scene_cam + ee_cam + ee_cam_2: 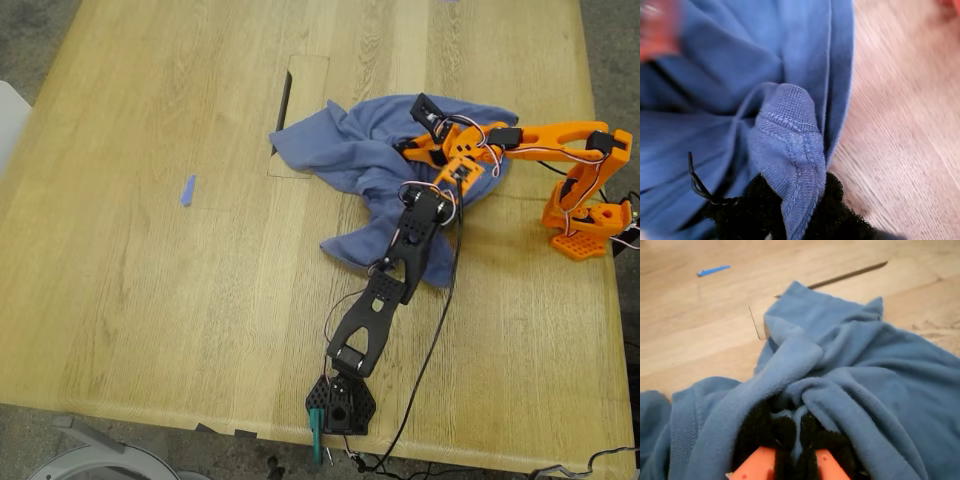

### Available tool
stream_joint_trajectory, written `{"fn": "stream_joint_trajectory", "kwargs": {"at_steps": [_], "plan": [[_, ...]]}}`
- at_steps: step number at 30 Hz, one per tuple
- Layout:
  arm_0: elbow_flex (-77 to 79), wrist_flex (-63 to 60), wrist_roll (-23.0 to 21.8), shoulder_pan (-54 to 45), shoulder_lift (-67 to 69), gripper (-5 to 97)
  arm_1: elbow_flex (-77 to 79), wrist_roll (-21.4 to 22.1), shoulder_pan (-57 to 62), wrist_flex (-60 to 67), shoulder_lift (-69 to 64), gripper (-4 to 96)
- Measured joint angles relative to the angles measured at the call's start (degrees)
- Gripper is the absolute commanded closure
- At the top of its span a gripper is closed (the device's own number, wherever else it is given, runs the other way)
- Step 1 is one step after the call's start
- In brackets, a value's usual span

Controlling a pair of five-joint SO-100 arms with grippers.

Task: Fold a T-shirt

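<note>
Both sets of jaws are pinching cloth right now. My first gripper (790, 210) has a stitched, ribbed edge of the T-shirt (370, 160) clamped between its black fuzzy pads, with the hem sticking up out of the bite. My second gripper (792, 440) is pressed together on a bunched fold, cloth piled up over its pads (757, 427).

So where's the shirt? It's a crumpled slate-blue heap on the wooden table (150, 250), a bit toward the exterior view's right, just beside a dark slot (284, 105) in the tabletop. One tail of it trails down alongside the black arm (385, 290). The orange arm (560, 150) reaches in from the exterior view's right, and both grippers meet over the heap, close together. A small blue scrap (187, 190) sits well apart toward the exterior view's left.

Honestly this looks like the very start: grab and spread, nothing folded yet. I can't see the print anywhere, so I can't tell which way the shirt faces.

My guess for next: lift both grips and pull them apart so the fabric opens flat. The risk is that the two bites are so near each other that they just drag the whole wad around.
</note>
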Motion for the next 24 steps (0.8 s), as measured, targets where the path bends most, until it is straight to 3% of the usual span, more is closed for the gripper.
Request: {"fn": "stream_joint_trajectory", "kwargs": {"at_steps": [24], "plan": [[56.9,0.0,-0.1,-9.6,57.1,92,-21.9,-0.6,-5.2,9.3,0.0,91.4]]}}
